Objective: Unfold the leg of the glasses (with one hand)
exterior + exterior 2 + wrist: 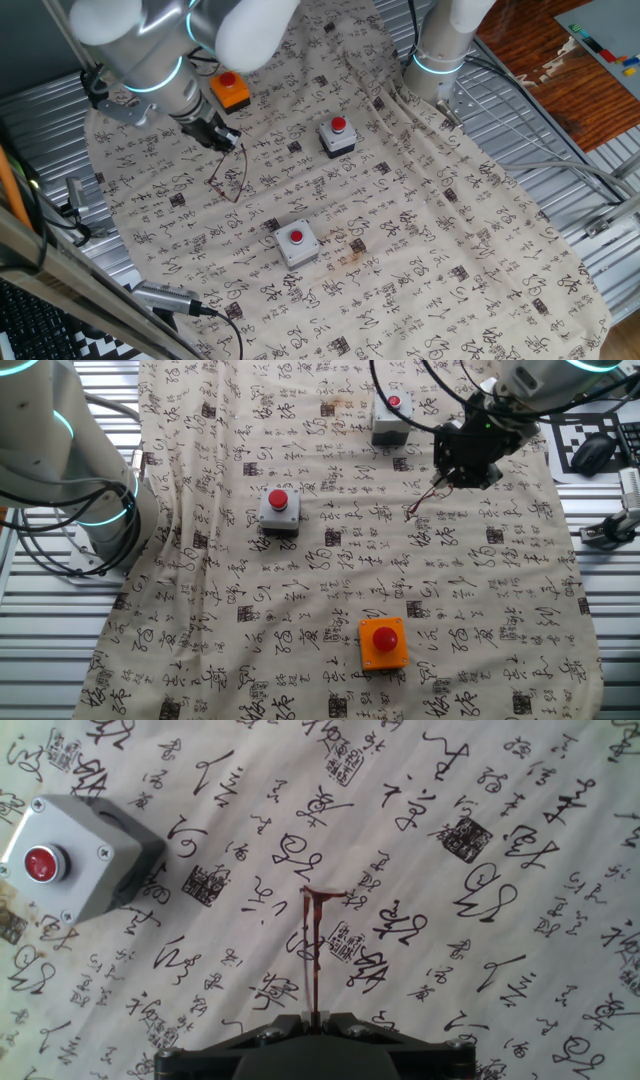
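Note:
The glasses (229, 180) are thin reddish-brown wire spectacles, hanging from my gripper (226, 143) just over the printed cloth (400, 230). In the hand view a dark red leg (311, 955) runs straight up from between the fingertips and ends in a short crossbar. My gripper (312, 1017) is shut on the near end of that leg. From the other fixed view the glasses (424, 501) dangle below the black gripper (452, 480) toward the cloth. The lenses are too thin to make out.
Two grey boxes with red buttons (337, 137) (296, 243) and an orange button box (230, 90) stand on the cloth around the glasses. One grey box (75, 860) sits to the upper left in the hand view. A second arm's base (440, 50) stands at the back.

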Tool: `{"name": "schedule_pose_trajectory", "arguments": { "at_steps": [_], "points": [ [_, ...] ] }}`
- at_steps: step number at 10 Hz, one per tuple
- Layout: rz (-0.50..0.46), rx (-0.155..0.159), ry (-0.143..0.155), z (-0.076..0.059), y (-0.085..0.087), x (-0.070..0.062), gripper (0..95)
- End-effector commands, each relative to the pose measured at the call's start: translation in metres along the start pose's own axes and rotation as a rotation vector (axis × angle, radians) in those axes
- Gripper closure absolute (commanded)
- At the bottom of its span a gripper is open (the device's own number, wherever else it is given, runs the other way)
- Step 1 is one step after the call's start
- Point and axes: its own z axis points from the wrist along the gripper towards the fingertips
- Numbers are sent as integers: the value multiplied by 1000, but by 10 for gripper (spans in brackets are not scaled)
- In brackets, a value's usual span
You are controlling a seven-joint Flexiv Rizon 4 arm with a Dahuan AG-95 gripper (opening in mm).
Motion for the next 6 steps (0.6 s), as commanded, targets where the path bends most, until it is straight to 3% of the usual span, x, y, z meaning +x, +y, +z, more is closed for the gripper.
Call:
{"name": "schedule_pose_trajectory", "arguments": {
  "at_steps": [1,6],
  "points": [
    [28,5,-11,0,0,-1,950],
    [57,8,-11,0,0,-1,950]
  ]
}}
